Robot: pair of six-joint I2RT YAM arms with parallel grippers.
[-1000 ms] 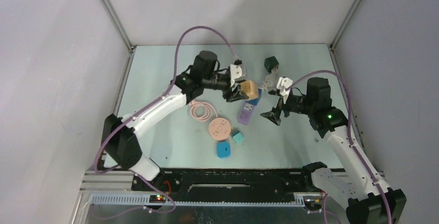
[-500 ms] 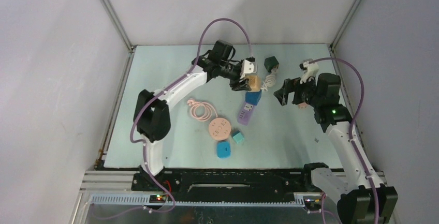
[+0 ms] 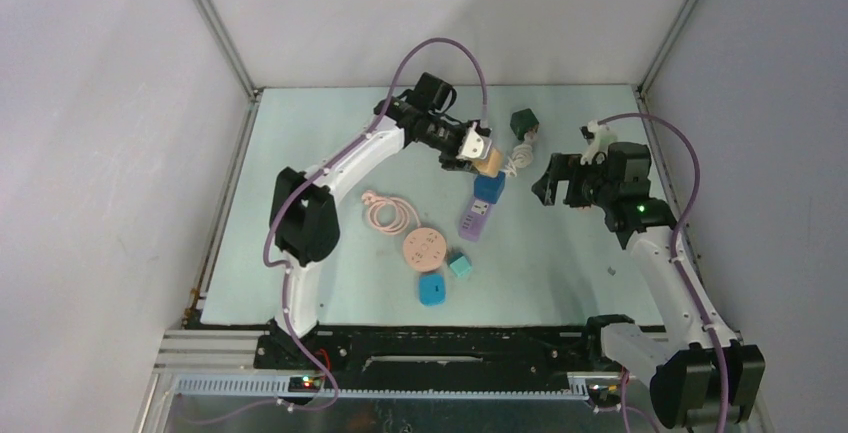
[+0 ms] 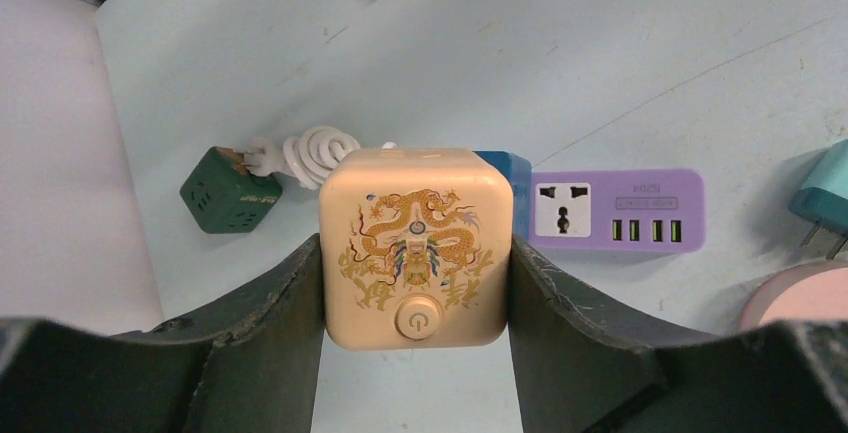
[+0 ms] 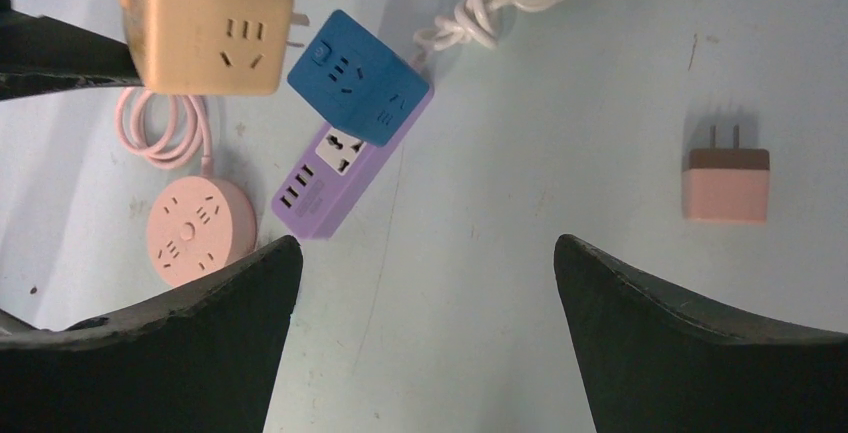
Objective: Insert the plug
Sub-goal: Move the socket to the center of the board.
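Pale table (image 3: 300, 153), white walls. Near its far edge my left pincer (image 3: 478, 153) clamps the cream cube plug (image 4: 412, 243), prongs aimed at the blue socket cube (image 5: 355, 75) for insertion, I judge — my right pincer (image 5: 425, 253) hangs spread wide.

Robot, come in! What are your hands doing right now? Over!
Left hand shut on beige cube plug, prongs toward blue cube. Right hand open, empty. Socket on purple strip free, blue cube crowding it. Over.

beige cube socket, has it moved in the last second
Yes. The beige cube socket has shifted toward the far wall, away from the purple power strip, nearer the green cube socket.
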